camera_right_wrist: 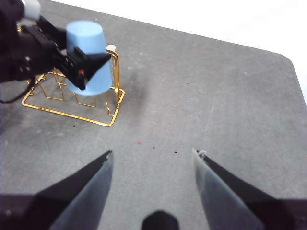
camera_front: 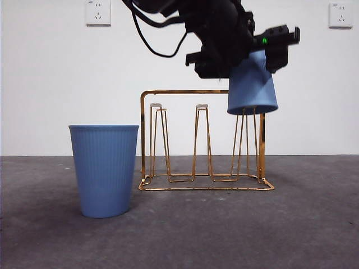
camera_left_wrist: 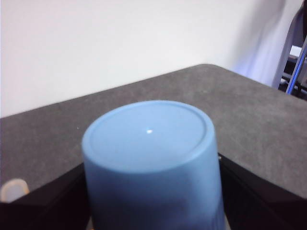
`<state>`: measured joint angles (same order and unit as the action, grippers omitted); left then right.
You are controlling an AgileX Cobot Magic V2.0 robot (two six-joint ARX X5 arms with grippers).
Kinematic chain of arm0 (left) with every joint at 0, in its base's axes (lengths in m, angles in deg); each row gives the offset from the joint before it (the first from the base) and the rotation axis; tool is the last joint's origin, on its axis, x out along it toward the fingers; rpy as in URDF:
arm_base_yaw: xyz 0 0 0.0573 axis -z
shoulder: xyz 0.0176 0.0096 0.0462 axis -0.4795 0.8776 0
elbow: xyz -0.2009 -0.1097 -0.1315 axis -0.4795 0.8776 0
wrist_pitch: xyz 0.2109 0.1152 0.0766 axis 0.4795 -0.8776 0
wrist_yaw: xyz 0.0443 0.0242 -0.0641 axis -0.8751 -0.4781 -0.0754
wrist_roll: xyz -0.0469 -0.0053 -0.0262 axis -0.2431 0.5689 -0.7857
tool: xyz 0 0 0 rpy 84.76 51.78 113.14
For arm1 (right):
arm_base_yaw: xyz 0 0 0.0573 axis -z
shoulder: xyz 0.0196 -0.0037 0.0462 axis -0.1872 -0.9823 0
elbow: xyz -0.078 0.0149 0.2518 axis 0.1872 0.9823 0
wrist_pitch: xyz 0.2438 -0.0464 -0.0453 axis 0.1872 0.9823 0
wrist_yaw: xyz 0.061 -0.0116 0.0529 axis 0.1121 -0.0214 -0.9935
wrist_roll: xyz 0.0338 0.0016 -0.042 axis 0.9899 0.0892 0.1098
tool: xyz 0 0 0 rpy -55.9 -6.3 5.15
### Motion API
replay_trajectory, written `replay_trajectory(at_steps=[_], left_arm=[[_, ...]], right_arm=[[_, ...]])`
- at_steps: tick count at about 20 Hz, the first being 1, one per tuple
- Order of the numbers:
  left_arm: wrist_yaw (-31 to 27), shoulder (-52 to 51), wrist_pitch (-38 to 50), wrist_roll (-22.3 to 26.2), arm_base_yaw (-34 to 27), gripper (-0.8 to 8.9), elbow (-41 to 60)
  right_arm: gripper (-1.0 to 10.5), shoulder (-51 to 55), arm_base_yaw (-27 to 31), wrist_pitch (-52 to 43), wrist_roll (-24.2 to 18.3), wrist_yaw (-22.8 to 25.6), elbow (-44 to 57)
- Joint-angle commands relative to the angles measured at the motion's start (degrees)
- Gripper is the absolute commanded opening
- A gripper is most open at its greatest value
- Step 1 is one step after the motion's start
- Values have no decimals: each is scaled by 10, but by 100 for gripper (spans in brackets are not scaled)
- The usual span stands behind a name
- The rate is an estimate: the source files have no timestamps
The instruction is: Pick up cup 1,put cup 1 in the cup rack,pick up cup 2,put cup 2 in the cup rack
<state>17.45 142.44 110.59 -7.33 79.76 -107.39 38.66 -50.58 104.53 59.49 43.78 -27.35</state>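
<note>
- Far left in the front view: upright blue ribbed cup stands on the dark counter, mouth up, just beside the left end of the cup rack and nearer the camera. Nothing grips it.
- Centre: the gold wire cup rack stands on the counter, arch handle on top. Two left pegs bare, pale caps showing on top.
- Right of centre, high up: left pincer comes in from the top, dark, closed on the inverted blue cup. Cup is mouth down and slightly tilted, rim at about the height of the peg tips at the rack's right end. Can't tell from the front view if the peg is inside the rim yet.
- Left wrist view: inverted cup fills the lower middle of the frame, flat base facing the camera, black jaws pressed against both sides.
- Right wrist view: right pincer hangs over bare counter, jaws wide apart, holding nothing, well apart from the rack. The held cup and left pincer show over the rack's end.
</note>
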Motion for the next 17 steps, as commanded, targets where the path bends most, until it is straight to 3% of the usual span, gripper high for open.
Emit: replay_trajectory(at_steps=[1,17], left_arm=[[-1,16,1,0,-2,-8,-1],[15,85,-54,-63,3,-8,-1]], right_arm=[[284,1,0,-3,6,0,3],[283,1,0,-5,3,-1,4]])
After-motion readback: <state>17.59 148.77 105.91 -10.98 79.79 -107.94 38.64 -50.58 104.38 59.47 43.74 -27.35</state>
